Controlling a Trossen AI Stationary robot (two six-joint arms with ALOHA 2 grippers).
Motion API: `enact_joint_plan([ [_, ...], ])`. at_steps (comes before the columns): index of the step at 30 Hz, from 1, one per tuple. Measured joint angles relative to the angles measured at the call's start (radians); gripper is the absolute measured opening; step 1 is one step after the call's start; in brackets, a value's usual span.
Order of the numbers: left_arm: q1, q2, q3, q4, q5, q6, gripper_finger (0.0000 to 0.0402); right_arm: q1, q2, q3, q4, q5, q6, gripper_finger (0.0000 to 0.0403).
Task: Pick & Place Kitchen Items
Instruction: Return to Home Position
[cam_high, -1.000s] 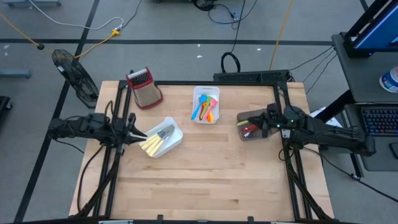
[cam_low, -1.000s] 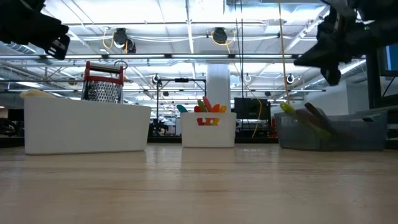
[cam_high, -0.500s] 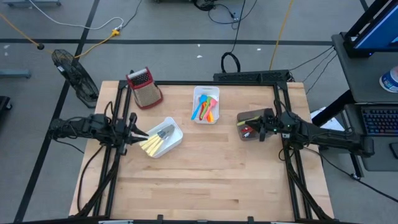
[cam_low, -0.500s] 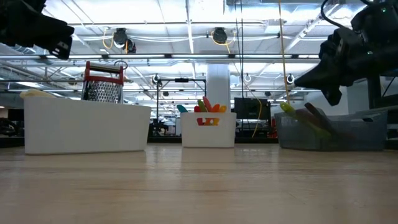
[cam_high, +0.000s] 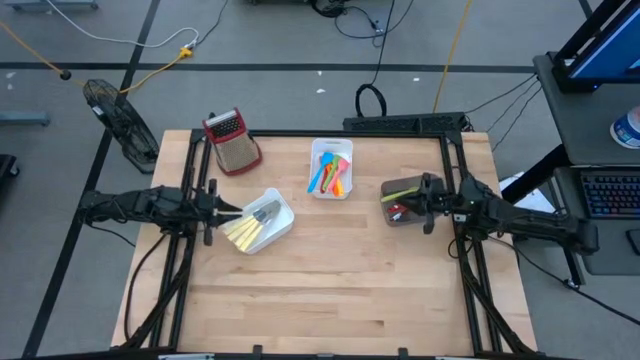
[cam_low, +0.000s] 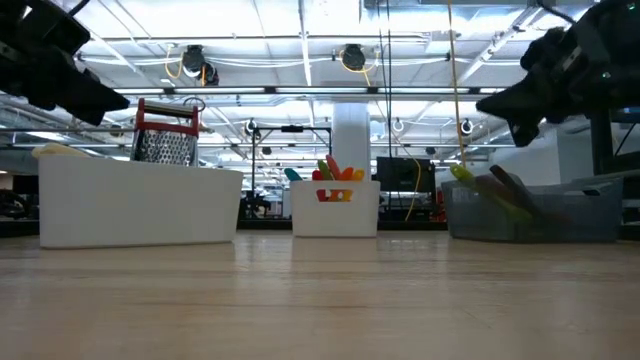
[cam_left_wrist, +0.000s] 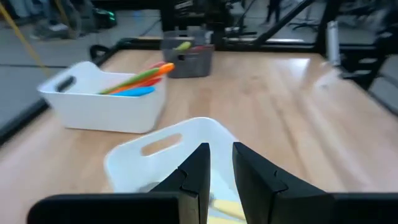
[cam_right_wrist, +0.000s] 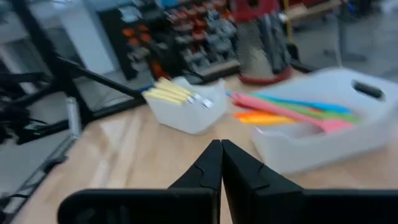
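- Counted three bins on the wooden table (cam_high: 340, 290): two white, one grey.
- In the top white bin (cam_high: 331, 144), upper centre of the high view: colourful utensils (cam_high: 330, 175) in blue, green, orange and pink. Five or so; overlap makes the count unsure.
- In the second white bin (cam_high: 283, 222), left of centre: a bundle of yellow-handled cutlery (cam_high: 243, 232), grey metal ends bunched beside it.
- In the grey bin (cam_high: 400, 186), right of centre: one yellow-green piece (cam_low: 462, 175), one red piece (cam_high: 398, 211), one brown one (cam_low: 505, 183). Bin's right end covered by the arm above it.
- Upper left: one metal box grater (cam_high: 232, 140) with red top, upright, apart from the bins.
- Above the second white bin's left edge: left gripper (cam_high: 215, 210), fingers (cam_left_wrist: 196, 177) slightly apart, nothing between.
- Above the grey bin's right end: right gripper (cam_high: 425, 205), fingers (cam_right_wrist: 208, 168) pressed together, empty.
- Off the table, right edge of the frame: one keyboard (cam_high: 610, 195).
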Motion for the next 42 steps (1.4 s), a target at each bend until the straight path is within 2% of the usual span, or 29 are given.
enact_joint_plan([
  [4,0.0,0.0,-0.001,0.012,-0.044,-0.003,0.0069,0.0,-0.068,0.0,0.007,-0.006,-0.021,0.0004],
  [10,0.0,0.0,-0.001,0.032,-0.046,0.006,0.0069,0.0,-0.126,0.001,-0.084,-0.008,-0.041,0.0004],
  [19,0.0,0.0,-0.001,0.033,-0.046,0.0,0.0069,0.0,-0.123,0.001,-0.197,-0.008,0.04,0.0004],
  [25,0.0,0.0,-0.001,0.033,-0.046,0.0,0.0069,0.0,-0.123,0.001,-0.187,-0.008,0.144,0.0004],
  [42,0.0,0.0,-0.001,0.033,-0.047,0.0,0.0069,0.0,-0.123,0.001,-0.18,-0.006,0.148,0.0004],
])
